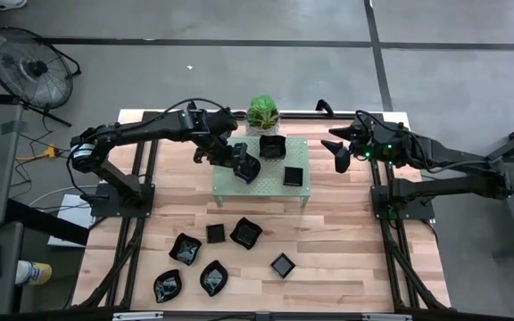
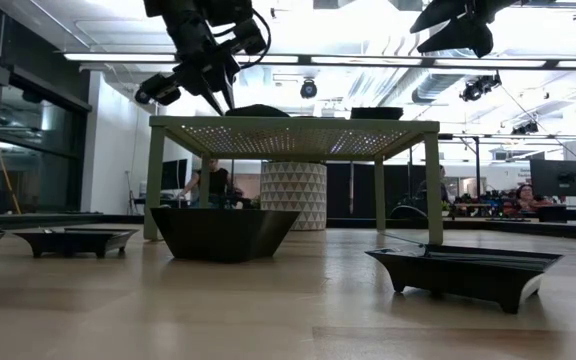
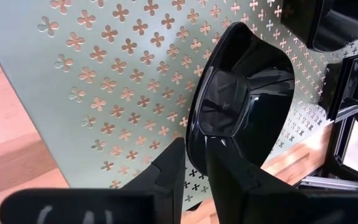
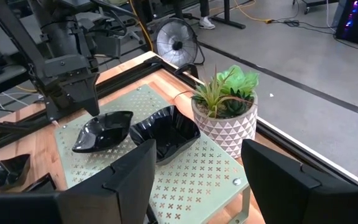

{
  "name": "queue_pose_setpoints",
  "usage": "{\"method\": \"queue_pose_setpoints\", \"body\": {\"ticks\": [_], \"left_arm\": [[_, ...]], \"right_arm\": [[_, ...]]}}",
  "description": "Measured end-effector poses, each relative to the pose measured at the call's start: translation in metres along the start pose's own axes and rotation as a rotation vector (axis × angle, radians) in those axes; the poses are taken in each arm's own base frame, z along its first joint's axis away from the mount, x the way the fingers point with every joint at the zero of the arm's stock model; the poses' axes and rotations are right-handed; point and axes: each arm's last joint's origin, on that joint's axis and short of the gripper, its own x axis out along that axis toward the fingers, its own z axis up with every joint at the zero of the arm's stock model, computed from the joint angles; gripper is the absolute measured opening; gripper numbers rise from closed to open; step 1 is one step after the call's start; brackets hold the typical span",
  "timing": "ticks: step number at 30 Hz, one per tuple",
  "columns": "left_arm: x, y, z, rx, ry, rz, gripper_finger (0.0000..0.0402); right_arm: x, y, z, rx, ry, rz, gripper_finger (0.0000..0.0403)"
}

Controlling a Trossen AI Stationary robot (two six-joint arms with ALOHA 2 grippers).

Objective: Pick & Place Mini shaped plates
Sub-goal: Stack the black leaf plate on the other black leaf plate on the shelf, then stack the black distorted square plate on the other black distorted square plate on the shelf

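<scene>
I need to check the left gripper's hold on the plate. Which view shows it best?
The left wrist view: the left gripper straddles the plate rim. High view shows it small; right wrist, from across the rack.

Mini shaped plates (image 1: 246,234) glossy black, mirror-smooth; rack (image 1: 261,185) matt pale-green perforated sheet; surface (image 1: 346,241) light planked wood; plant pot (image 4: 225,129) matt, triangle-patterned.
</scene>
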Motion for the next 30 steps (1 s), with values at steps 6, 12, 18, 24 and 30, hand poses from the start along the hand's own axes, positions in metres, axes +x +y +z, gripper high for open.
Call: {"method": "queue_pose_setpoints", "body": {"ticks": [6, 12, 18, 24, 30], "left_arm": [[-0.007, 0.0, -0.002, 0.041, -0.021, -0.011, 0.0063], [-0.028, 0.007, -0.011, 0.065, -0.063, 0.006, 0.0063], [-0.048, 0.019, -0.034, 0.089, -0.064, 0.11, 0.0063], [-0.057, 0.02, -0.06, 0.167, -0.061, 0.144, 0.0063], [-0.051, 0.019, -0.081, 0.232, -0.004, 0.154, 0.0063]], "right_arm": [[0.0, 0.0, -0.001, -0.001, 0.011, 0.013, 0.0232], [0.0, 0.0, -0.001, 0.005, 0.014, 0.014, 0.0232], [0.0, 0.0, -0.002, 0.017, 0.02, 0.012, 0.0232], [0.0, -0.001, -0.004, 0.014, 0.046, 0.003, 0.0232], [0.0, -0.001, -0.005, 0.017, 0.056, 0.0, 0.0232]]}}
